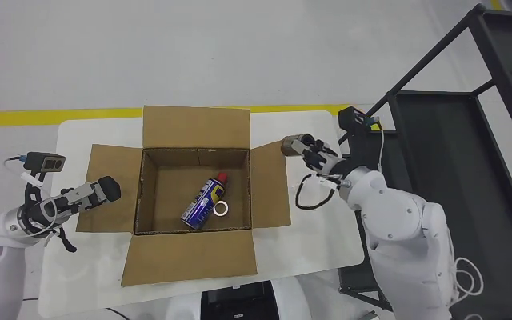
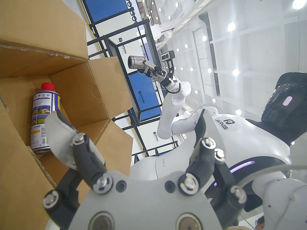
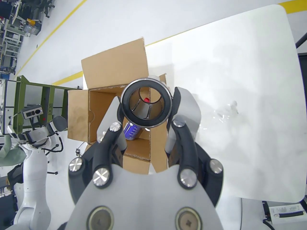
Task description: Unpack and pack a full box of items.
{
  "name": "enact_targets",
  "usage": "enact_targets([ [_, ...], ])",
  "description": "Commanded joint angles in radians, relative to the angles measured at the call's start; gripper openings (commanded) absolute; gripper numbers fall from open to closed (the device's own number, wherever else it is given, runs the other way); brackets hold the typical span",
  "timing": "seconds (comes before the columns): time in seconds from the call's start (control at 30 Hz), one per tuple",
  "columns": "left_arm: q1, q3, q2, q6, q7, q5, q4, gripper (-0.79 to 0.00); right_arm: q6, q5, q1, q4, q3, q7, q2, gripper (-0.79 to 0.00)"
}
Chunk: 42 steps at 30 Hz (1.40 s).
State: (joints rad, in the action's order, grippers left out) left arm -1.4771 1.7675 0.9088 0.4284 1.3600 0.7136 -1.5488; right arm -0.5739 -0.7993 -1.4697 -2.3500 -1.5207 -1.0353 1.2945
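An open cardboard box (image 1: 160, 136) stands mid-table with its flaps spread. Inside lie a blue spray can (image 1: 203, 202) with a red cap and a small white ring (image 1: 222, 210) beside it. My right gripper (image 1: 302, 147) hovers above the box's right flap, shut on a hollow metal cylinder (image 3: 146, 102) with a black rim; the cylinder (image 2: 137, 62) also shows far off in the left wrist view. My left gripper (image 2: 129, 123) stands open and empty by the box's left flap, where the top view shows that arm's gripper (image 1: 104, 190). The spray can (image 2: 43, 118) lies inside the box (image 2: 79, 92) nearby.
The white table (image 1: 320, 240) has free room to the right of the box. A dark metal rack (image 1: 448, 128) stands off the table's right side. A yellow floor line (image 1: 64, 117) runs behind the table.
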Motion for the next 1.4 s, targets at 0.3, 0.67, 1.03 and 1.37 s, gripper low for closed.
enact_targets([
  [0.3,0.0,0.0,0.0,0.0,0.0,0.0,0.0,0.0,-0.042,0.012,-0.061,0.016,-0.143,0.015,-0.012,-0.785],
  [0.67,0.0,0.0,0.0,0.0,0.0,0.0,0.0,0.0,-0.118,-0.182,0.0,0.178,-0.028,0.033,-0.019,-0.785],
  [1.03,0.0,0.0,0.0,0.0,0.0,0.0,0.0,0.0,-0.207,-0.315,0.061,0.354,0.088,0.109,-0.01,-0.785],
  [1.37,0.0,0.0,0.0,0.0,0.0,0.0,0.0,0.0,-0.241,-0.291,0.112,0.517,0.176,0.173,0.011,-0.785],
])
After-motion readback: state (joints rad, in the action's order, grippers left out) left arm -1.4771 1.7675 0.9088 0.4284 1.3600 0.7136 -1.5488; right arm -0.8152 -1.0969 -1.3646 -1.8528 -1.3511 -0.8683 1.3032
